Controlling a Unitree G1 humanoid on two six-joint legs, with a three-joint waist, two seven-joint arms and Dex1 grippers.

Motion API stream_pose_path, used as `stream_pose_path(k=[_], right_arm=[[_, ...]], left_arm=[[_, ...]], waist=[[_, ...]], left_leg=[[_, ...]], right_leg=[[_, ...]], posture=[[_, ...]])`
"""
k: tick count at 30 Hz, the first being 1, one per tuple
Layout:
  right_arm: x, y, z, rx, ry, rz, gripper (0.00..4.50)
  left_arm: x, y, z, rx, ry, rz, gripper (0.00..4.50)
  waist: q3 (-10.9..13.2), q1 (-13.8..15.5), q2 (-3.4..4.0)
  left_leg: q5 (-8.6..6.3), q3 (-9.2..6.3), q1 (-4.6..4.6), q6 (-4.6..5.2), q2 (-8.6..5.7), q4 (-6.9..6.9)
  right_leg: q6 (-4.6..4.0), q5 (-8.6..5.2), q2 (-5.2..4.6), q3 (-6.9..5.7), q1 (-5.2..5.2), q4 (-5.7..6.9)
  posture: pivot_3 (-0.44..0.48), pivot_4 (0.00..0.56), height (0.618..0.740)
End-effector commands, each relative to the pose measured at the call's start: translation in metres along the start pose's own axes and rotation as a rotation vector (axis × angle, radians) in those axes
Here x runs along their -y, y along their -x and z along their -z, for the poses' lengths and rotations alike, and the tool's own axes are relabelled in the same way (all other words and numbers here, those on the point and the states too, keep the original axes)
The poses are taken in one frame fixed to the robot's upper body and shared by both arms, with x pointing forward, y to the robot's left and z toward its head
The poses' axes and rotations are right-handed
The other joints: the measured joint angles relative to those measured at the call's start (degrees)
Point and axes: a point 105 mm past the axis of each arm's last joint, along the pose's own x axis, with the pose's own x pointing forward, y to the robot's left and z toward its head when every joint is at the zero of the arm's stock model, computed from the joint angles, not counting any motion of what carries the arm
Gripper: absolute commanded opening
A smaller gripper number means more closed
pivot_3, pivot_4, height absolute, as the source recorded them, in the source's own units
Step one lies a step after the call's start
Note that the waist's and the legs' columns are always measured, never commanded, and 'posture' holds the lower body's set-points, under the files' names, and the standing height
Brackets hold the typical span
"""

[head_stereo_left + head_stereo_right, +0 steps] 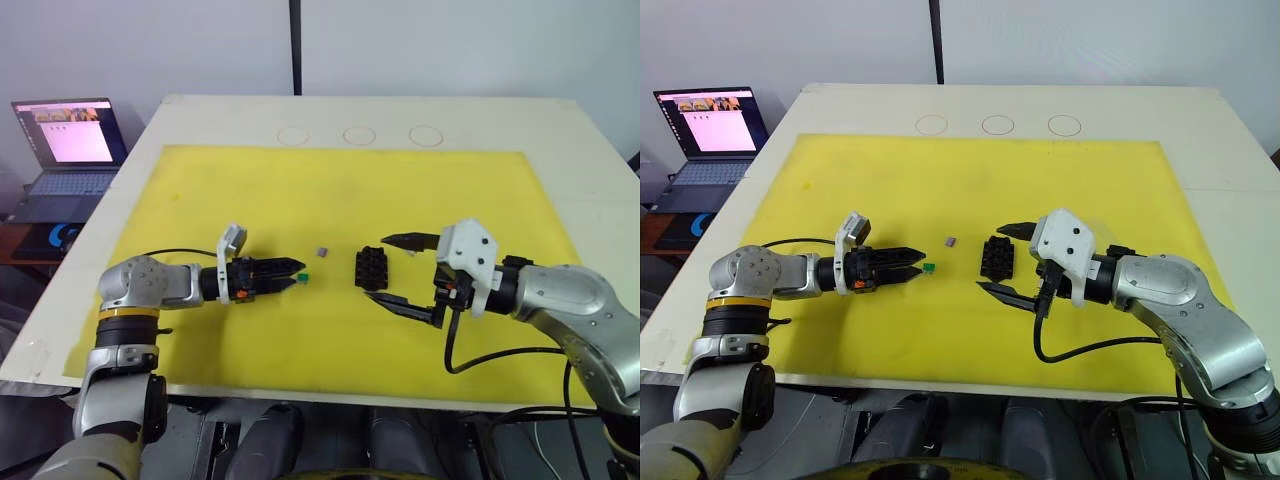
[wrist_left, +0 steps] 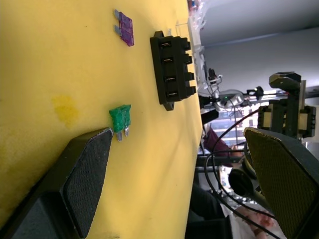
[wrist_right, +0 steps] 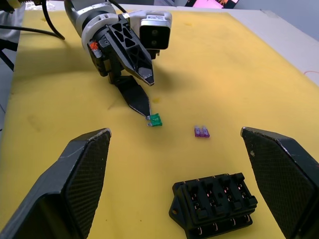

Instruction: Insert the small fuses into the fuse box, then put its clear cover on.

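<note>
On the yellow mat (image 1: pixel 300 190), the fuse box (image 1: pixel 371 267) lies between both grippers. The right gripper (image 1: pixel 397 270) brackets it, fingers spread. Left of the box lie the purple fuse (image 1: pixel 322 252) and green fuse (image 1: pixel 299 275); the left gripper (image 3: pixel 141 88), fingers parted, has one fingertip beside the green fuse.

Your head cameras look down at the counter (image 1: pixel 560 130); both wrist cameras sit close, sharing the fuse box (image 3: pixel 215 201).
</note>
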Motion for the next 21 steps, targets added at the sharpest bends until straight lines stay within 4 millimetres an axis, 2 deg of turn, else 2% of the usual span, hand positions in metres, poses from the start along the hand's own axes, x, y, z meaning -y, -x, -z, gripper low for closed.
stream_pose_path(k=[1,6,19,21], right_arm=[[-0.002,0.004,-0.011,0.017,0.052,0.007,4.5],[-0.002,0.005,-0.012,0.014,0.054,0.01,4.5],[0.001,0.007,-0.015,0.009,0.052,0.023,4.5],[0.001,0.007,-0.014,0.008,0.051,0.024,4.5]], left_arm=[[-0.016,-0.009,0.014,-0.05,0.027,-0.059,4.46],[-0.013,-0.017,0.011,-0.042,0.03,-0.03,4.46],[-0.008,-0.031,0.006,-0.035,0.057,-0.001,4.46],[-0.01,-0.031,0.006,-0.036,0.058,-0.011,4.1]], waist=[[0.0,0.1,0.02],[0.0,1.2,0.07],[0.0,1.6,0.08],[0.0,1.7,0.08]], left_leg=[[0.0,0.01,0.02,0.0,0.0,0.0],[-0.02,0.04,0.2,0.02,0.0,-0.02],[-0.03,0.0,0.21,0.03,-0.07,-0.02],[-0.03,0.0,0.21,0.03,-0.08,-0.02]], right_leg=[[0.0,0.0,0.0,0.0,0.02,0.0],[0.01,-0.01,-0.02,0.0,0.2,-0.06],[0.03,-0.01,-0.11,-0.06,0.31,-0.19],[0.04,-0.01,-0.11,-0.07,0.32,-0.2]], posture=[[0.0,0.15,0.74],[0.0,0.15,0.74],[0.0,0.15,0.74],[0.0,0.15,0.74]])
